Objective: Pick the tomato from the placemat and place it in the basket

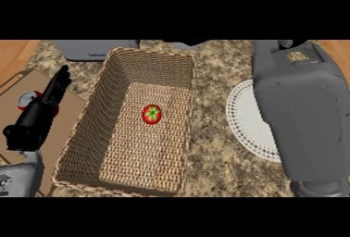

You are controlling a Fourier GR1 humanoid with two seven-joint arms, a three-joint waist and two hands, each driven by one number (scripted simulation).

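Tomatoes: one, a red tomato [152,114] with a green stem star facing up.
Baskets: one, an oblong wicker basket [89,115] standing at mid-counter, long side running away from the robot.
Placemats: one, a round white placemat [245,121] with a lace-like edge, right of the basket and apart from it; its right part is hidden under an arm.
Forearms: two grey; the left forearm [16,178] shows at the lower left corner, and the right forearm [308,115] runs up the right side to the view's upper edge.
Hands in view: one, the left hand [40,118].
Tomato position: on the basket floor, about midway along it and slightly toward the right wall, touching neither wall. Nothing lies on the visible part of the placemat.
Left hand fingers: the fingers [61,84] are straight and point up the view, holding nothing.
Tomato relative to fingers: to their right, with the basket's left wall between; no contact.
Right hand: does not show, so the state of its fingers cannot be told.
Other items: one brown board [15,95] under the left hand; one grey appliance [94,50] beyond the basket's far left corner; a speckled stone counter [219,162].
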